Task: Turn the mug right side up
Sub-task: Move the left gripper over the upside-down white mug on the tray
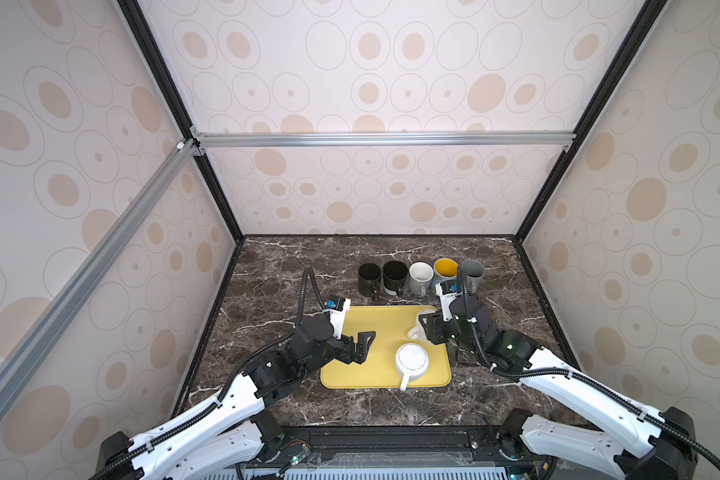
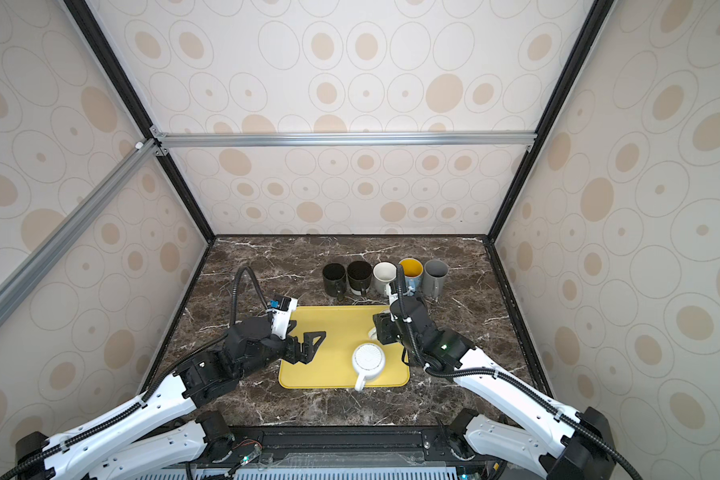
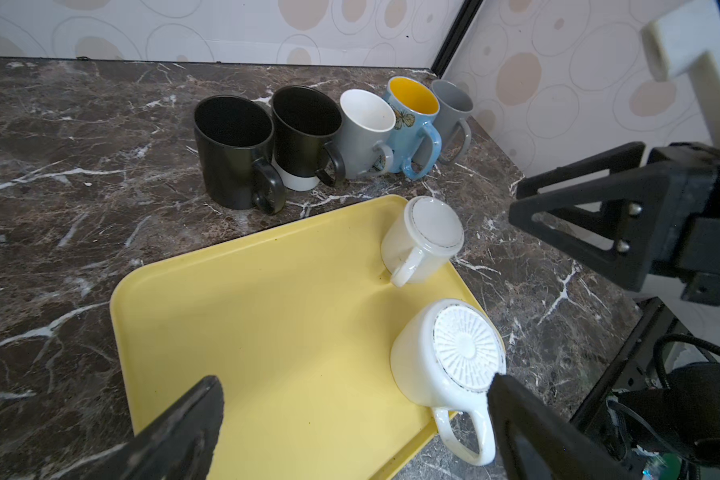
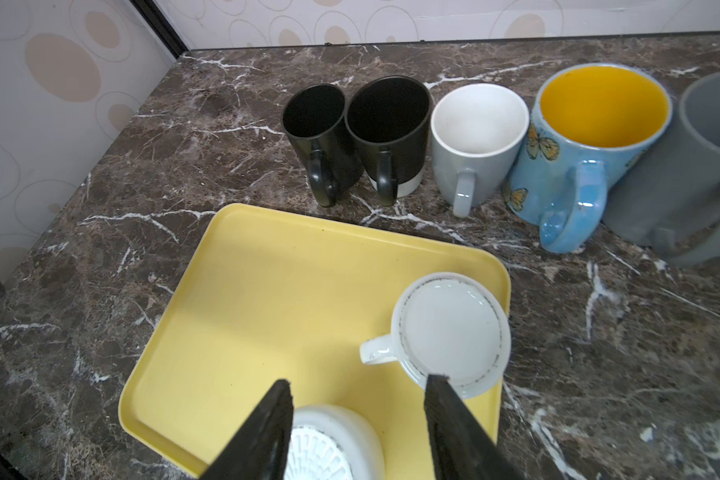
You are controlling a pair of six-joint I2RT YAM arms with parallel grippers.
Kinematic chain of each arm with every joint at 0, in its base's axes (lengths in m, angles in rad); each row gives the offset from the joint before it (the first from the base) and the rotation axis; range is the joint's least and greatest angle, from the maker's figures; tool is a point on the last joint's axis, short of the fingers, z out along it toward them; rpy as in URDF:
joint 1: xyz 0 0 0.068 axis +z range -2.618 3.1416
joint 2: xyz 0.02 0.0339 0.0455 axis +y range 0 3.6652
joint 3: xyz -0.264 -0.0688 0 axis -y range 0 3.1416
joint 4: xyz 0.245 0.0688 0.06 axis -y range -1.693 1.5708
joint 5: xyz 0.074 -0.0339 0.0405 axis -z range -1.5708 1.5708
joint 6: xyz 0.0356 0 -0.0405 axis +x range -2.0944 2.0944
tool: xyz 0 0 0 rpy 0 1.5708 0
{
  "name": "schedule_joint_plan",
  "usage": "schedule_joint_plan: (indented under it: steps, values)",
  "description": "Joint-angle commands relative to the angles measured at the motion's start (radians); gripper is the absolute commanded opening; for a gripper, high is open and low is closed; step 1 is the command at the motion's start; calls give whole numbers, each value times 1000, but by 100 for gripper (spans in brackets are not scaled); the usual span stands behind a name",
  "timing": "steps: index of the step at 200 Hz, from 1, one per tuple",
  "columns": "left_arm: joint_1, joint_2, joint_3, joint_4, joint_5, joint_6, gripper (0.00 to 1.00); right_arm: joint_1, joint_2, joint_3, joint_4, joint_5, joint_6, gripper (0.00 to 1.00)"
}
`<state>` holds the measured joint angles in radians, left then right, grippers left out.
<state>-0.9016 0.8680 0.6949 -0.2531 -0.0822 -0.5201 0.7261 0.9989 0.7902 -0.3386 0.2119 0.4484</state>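
Left jaws wide apart, right jaws apart, empty; small mug [image 4: 449,332] inverted, whole only in wrist views.

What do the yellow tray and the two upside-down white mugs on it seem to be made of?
Yellow tray: probably plastic, matte, with a moulded raised rim.
Mug with ribbed base: likely glazed ceramic or milk glass, glossy highlights.
Mug with smooth base: similar glossy white ware, worn dark ring on its foot.
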Motion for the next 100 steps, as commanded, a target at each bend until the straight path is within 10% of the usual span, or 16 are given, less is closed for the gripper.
schedule_joint_plan:
  steps: [1,45,100]
  values:
    - [-81,48,73,-87,-79,-32,100,-16,-33,-20,-76,46,50,54]
    - [-324,282,241,-211,-216,-95,100,-30,-66,-67,-63,67,60,53]
    - [-387,426,305,-209,-235,-147,92,-51,-74,-70,-69,54,52,53]
